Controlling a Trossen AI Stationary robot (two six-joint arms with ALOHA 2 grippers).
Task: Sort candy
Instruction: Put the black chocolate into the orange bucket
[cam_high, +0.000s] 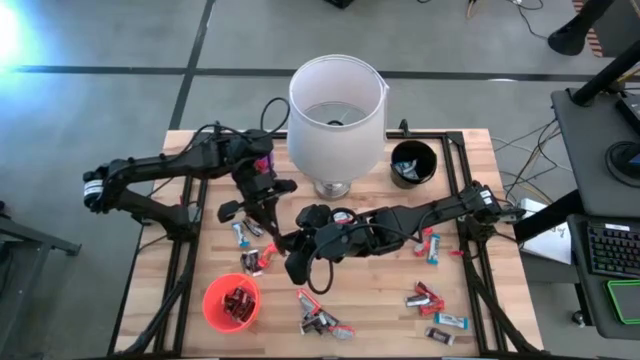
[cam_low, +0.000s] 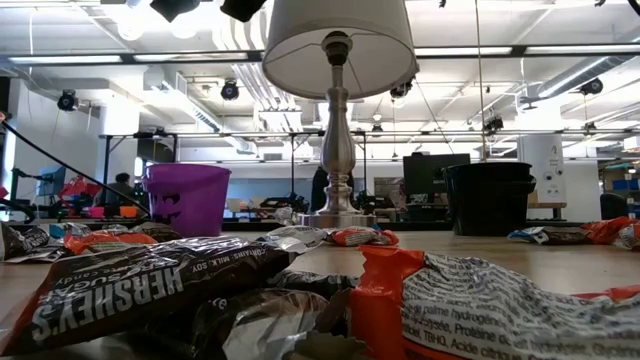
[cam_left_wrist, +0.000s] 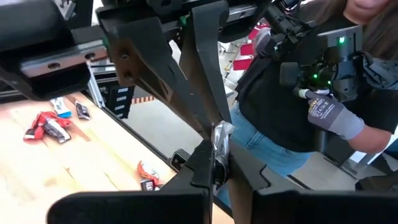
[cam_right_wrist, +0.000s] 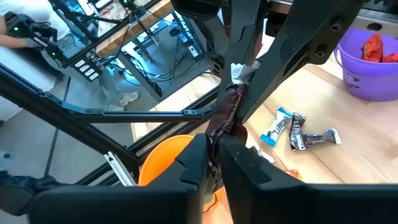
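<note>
High view, left arm: reaches from the table's left edge toward the middle, bent at the elbow; left gripper (cam_high: 272, 232) points almost sideways beside the lamp base (cam_high: 333, 187).
High view, right arm: stretches from the right edge across to the centre; right gripper (cam_high: 296, 258) meets the left one there.
High view, candy: loose bars lie near the front right corner (cam_high: 430, 300), by the front edge (cam_high: 320, 320), and left of the grippers (cam_high: 243, 235); more fill the red cup (cam_high: 232, 303).
High view, room: bare wood between the right arm and the front right bars; the black cup (cam_high: 413, 163) stands at the back right.
Low view, candy: a dark wrapped bar (cam_low: 140, 285) and a red-and-white wrapper (cam_low: 480, 305) lie close to the lens; the purple cup (cam_low: 187, 199) stands behind at left.
Left wrist view, grip: the fingers are clenched on the silvery end of a dark candy bar (cam_left_wrist: 220, 140); a person stands beyond the table edge.
Right wrist view, grip: the right fingers pinch the same dark bar (cam_right_wrist: 225, 115) lower down, with the left fingers (cam_right_wrist: 245, 37) closed on its upper end.
Right wrist view, table: a blue-and-white bar (cam_right_wrist: 277, 127) and a dark bar (cam_right_wrist: 311, 139) lie on the wood near the purple cup.
</note>
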